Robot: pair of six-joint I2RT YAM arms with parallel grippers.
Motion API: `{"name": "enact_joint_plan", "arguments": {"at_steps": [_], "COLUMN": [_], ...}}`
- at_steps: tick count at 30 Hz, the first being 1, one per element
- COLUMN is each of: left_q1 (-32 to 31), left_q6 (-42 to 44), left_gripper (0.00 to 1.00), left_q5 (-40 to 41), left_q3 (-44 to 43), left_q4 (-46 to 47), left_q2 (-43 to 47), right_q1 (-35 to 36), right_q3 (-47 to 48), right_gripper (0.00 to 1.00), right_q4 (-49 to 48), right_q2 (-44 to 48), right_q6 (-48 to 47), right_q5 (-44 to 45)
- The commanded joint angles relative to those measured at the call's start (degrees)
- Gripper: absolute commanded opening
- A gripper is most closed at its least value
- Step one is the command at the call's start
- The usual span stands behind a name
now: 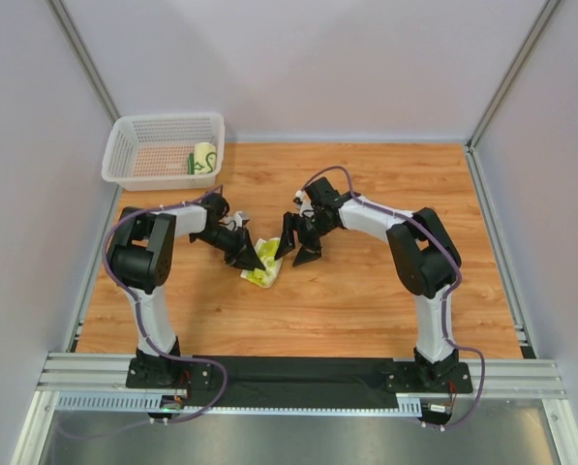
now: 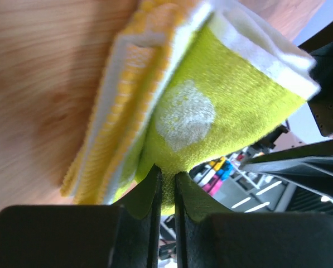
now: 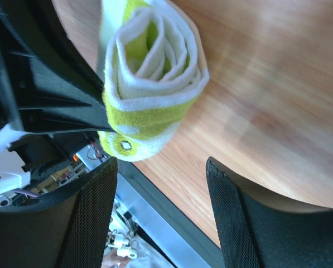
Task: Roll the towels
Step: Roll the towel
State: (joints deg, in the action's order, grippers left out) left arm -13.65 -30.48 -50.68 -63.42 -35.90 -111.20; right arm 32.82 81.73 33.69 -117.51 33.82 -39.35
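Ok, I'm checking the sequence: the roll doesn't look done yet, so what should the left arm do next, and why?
Probably let go of the towel and go on rolling it on the table: the left gripper pinches its edge, the right gripper is open and apart from it, and the roll isn't finished yet.

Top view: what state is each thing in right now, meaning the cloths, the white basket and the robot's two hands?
Rolled towel: wound into a spiral, pinched at one edge.
Left hand: shut on the rolled towel.
Right hand: open, holding nothing, just short of the roll.
Basket: upright at the far left of the table.
Towel in the basket: rolled, lying inside.
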Motion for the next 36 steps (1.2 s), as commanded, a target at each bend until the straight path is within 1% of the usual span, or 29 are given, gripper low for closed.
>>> {"name": "enact_joint_plan", "arguments": {"at_steps": [1, 2, 5, 9, 14, 18, 21, 24, 27, 29, 30, 33, 34, 35, 36], "left_q1": [2.5, 3.1, 5.6, 8.9, 10.5, 10.7, 10.7, 10.9, 11.0, 11.1, 11.1, 11.1, 11.1, 11.1, 11.1], "left_q6": [-2.0, -2.8, -3.4, -2.5, -0.5, -0.6, -0.1, 0.2, 0.5, 0.7, 0.8, 1.1, 1.3, 1.4, 1.8], "left_gripper": [0.14, 0.14, 0.14, 0.15, 0.17, 0.17, 0.17, 0.18, 0.18, 0.18, 0.18, 0.19, 0.21, 0.21, 0.22], "left_q5": [-3.2, -4.3, -5.4, -6.4, -5.9, -6.4, -6.7, -7.2, -8.4, -8.8, -9.1, -8.9, -8.5, -8.3, -8.0], "left_q3": [2.3, 3.7, 5.4, 5.8, 3.7, 2.7, 1.9, 2.0, 2.1, 2.2, 2.2, 2.1, 1.7, 1.5, 1.3], "left_q4": [2.1, 4.0, 5.8, 5.9, 3.4, 2.9, 2.3, 2.1, 2.0, 1.8, 1.8, 1.1, 0.5, 0.1, -0.7], "left_q2": [-1.5, -1.7, -2.3, -3.9, -5.8, -7.2, -8.0, -8.7, -9.6, -10.0, -10.1, -9.9, -9.8, -9.7, -9.6], "right_q1": [0.1, 0.1, 0.1, 0.3, 1.2, 2.5, 3.1, 3.2, 3.4, 3.4, 3.4, 3.6, 3.7, 3.7, 3.6], "right_q3": [-1.3, -1.9, -3.8, -5.1, -4.4, -3.3, -2.7, -2.3, -1.7, -1.2, -1.1, -0.8, -0.4, -0.1, 0.2], "right_gripper": [0.66, 0.66, 0.66, 0.64, 0.63, 0.63, 0.62, 0.59, 0.52, 0.43, 0.36, 0.29, 0.25, 0.22, 0.16], "right_q4": [-10.2, -11.7, -17.1, -21.6, -22.8, -23.4, -24.0, -25.7, -27.2, -28.0, -29.0, -30.3, -30.5, -30.7, -30.8], "right_q2": [1.8, 1.5, 0.4, -1.2, -2.8, -3.8, -5.3, -6.2, -8.0, -9.2, -9.5, -10.1, -10.0, -10.1, -9.9], "right_q6": [3.5, 4.1, 6.5, 7.8, 7.6, 6.6, 6.7, 7.4, 8.1, 8.8, 9.7, 10.5, 10.7, 10.8, 10.8], "right_q5": [-1.6, -1.6, -2.0, -1.8, -2.2, -2.1, -0.6, 1.0, 2.9, 3.8, 4.0, 5.1, 5.3, 5.3, 5.3]}}
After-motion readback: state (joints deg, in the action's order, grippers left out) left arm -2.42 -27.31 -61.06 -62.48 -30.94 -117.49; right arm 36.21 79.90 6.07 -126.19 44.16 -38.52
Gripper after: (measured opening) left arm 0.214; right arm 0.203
